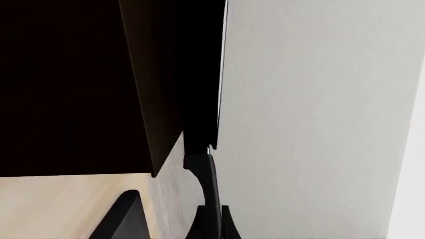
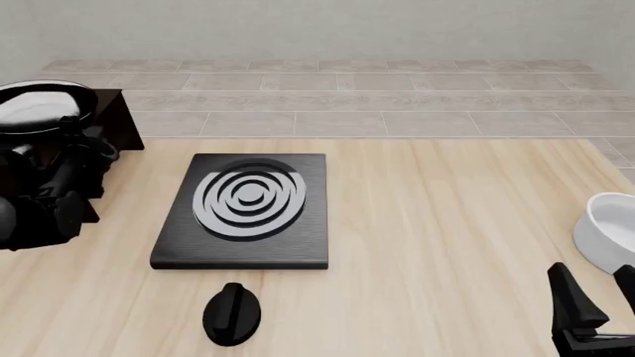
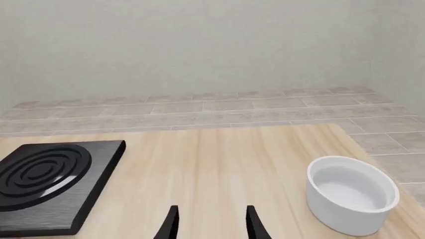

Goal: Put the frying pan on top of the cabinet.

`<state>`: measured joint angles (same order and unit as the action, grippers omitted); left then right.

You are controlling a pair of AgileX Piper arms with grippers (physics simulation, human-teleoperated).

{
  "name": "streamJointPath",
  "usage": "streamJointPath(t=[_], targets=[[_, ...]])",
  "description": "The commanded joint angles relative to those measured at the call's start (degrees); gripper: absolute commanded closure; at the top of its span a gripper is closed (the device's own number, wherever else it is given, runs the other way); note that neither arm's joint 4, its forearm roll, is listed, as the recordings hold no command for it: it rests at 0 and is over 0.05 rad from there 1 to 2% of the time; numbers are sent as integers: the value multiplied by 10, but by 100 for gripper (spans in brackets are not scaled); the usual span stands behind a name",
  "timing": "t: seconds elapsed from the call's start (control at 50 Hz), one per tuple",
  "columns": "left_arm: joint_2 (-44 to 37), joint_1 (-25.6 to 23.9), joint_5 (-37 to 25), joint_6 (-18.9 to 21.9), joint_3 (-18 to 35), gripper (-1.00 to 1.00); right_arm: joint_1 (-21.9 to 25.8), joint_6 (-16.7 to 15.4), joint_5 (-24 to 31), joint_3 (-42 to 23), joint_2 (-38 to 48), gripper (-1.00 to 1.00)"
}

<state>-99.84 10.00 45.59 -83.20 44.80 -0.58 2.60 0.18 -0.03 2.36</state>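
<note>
Tiled floor, plain grey wall behind, pale wood counter (image 2: 447, 223).

Pan (image 2: 38, 105) is at the far left back edge of the front view, round with a black rim and a pale inside. It looks to sit on the cabinet (image 2: 125, 119) top. Can't tell if it rests fully or is just above it, but the handle is clear in the left wrist view.

Left arm is a dark mass just in front of the cabinet, below the pan. Left claw (image 1: 166, 214) is closed on the pan's black handle. The cabinet's dark side fills the upper left of that view.

Handling, my guess: rigid and fairly light, but the glossy finish is slippery and the long handle puts the weight off-centre. Best hold is the handle close to the bowl, or the rim. Far out on the handle it'll tip.

Stove plate (image 2: 248, 212) is mid-counter, well apart from the cabinet, with a black knob (image 2: 231, 314) just in front of it. White bowl (image 2: 607, 232) is at the right edge. Right claw (image 3: 211, 225) is low near the bowl, spread and empty.
</note>
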Motion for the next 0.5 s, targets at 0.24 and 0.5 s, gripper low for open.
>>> streamJointPath(t=[0.24, 0.5], targets=[[-18, -6, 21, -1, -11, 100, 2, -3, 0, 0, 0, -100], [-18, -4, 7, 12, -6, 100, 3, -4, 0, 0, 0, -100]])
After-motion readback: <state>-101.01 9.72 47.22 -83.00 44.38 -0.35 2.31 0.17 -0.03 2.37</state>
